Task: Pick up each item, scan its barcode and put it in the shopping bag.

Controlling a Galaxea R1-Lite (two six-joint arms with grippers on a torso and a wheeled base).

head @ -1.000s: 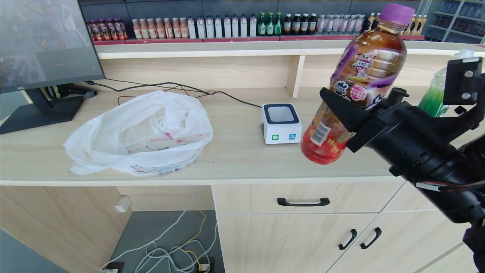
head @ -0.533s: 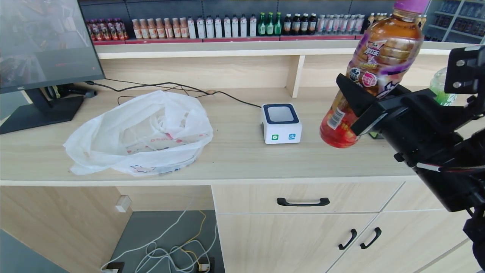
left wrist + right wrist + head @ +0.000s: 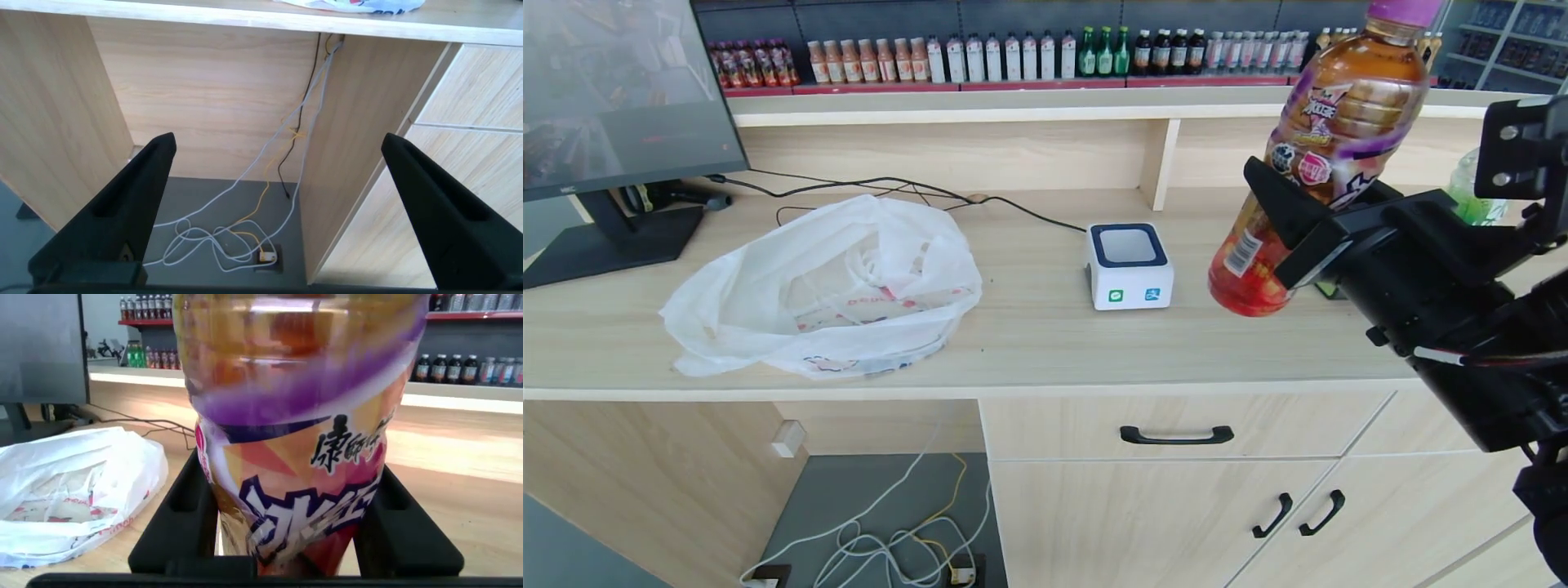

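The light wooden desk (image 3: 1029, 343) is carrying everything, with the small white box scanner with a dark-rimmed window (image 3: 1129, 265) sitting near its middle. The crumpled white plastic shopping bag (image 3: 825, 286) is lying open well to the left of the scanner; whether anything is lying inside cannot be told. The right gripper (image 3: 1311, 208) is hanging just right of the scanner, its jaws pressing on the middle of a tall amber plastic drink bottle with a purple cap and label (image 3: 1331, 122). The bottle is tilting, lifted clear of the desk, its white barcode patch (image 3: 1241, 253) facing the scanner's side but not over its window. Farther right of the scanner, a pale green bottle (image 3: 1470, 196) is waiting behind the arm. The left gripper (image 3: 278, 212) is hanging higher than the scanner, before the desk's open underside, jaws spread wide and holding nothing. By the look of it, the pick-up is done; scanning and bagging are remaining, and the green bottle too.
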